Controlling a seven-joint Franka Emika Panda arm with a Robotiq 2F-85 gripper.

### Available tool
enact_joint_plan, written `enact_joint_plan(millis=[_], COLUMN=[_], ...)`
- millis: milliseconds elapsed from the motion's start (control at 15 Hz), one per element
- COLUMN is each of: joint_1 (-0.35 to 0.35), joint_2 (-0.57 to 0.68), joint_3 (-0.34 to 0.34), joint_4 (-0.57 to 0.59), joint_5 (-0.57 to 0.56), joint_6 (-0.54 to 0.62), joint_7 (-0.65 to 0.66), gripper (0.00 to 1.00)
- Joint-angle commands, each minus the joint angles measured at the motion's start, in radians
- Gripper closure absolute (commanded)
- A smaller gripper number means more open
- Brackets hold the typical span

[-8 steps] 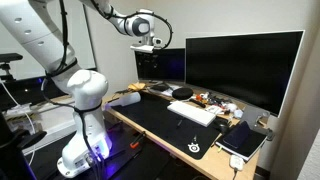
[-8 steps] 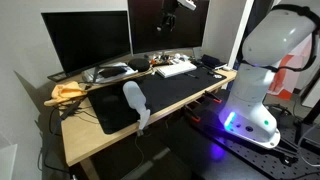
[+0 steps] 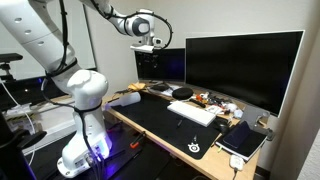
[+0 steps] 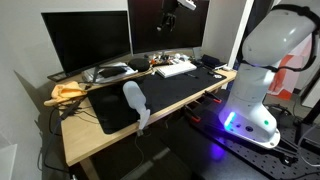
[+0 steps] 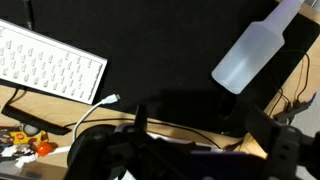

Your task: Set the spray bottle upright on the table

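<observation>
— lying on its side, the spray bottle [image 4: 135, 106]?
— yes, flat on the black mat [image 4: 175, 92], toward the near end of the table [image 4: 100, 145]. the wrist view shows its body and neck, the top cut off, off to one side of the keyboard [image 5: 50, 65].
— and the gripper [image 4: 167, 22]?
— high up by the monitors [image 4: 85, 40], well apart from it. it's fully open.
— so no grasp yet?
— i'd judge not. next it must cross over, descend, take the body and tip it onto its base.
</observation>
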Motion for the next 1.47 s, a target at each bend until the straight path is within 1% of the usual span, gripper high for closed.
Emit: enact_joint_plan(millis=[0, 200, 467, 667, 1067, 1400], joint_1=[-0.012, 0.0, 0.013, 0.014, 0.03, 0.047], joint_2=[0.011, 0.038, 0.099, 0.157, 0.277, 0.378], joint_3=[0.018, 0.032, 0.087, 0.15, 0.266, 0.317], joint_4=[0.003, 0.015, 0.036, 0.055, 0.111, 0.165], joint_5=[0.023, 0.068, 0.118, 0.086, 0.024, 0.002], joint_6=[0.015, 0.043, 0.12, 0.144, 0.13, 0.096], joint_7=[0.013, 0.044, 0.119, 0.208, 0.38, 0.533], gripper=[0.0, 0.0, 0.0, 0.0, 0.0, 0.0])
